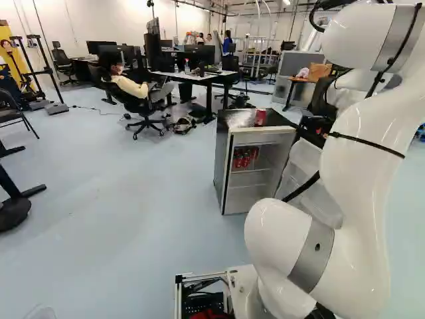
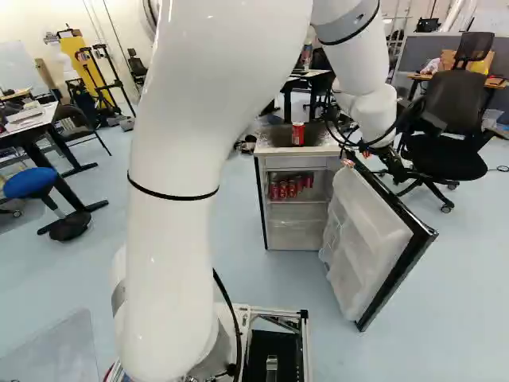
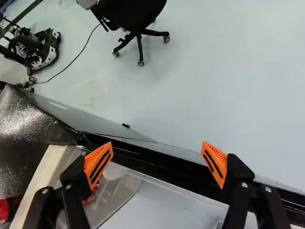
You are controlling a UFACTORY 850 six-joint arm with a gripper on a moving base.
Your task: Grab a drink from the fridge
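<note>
- Red drink cans [image 2: 291, 188] stand in a row on the open refrigerator's [image 2: 274, 151] upper shelf; another red can [image 2: 297, 134] stands on top.
- The arm [image 2: 367, 79] reaches forward, its gripper [image 2: 382, 154] over the door [image 2: 374, 247], fingers spread wide, holding nothing.
- The wrist view cuts off the top can; the arm hides the gripper in the left base view.

Arm [image 2: 171, 159] is running off both base views, covering part of fridge door [image 1: 307, 163] in the left one; wrist view's edges are cutting off red can [image 3: 9, 209] and office chair [image 3: 129, 12].
</note>
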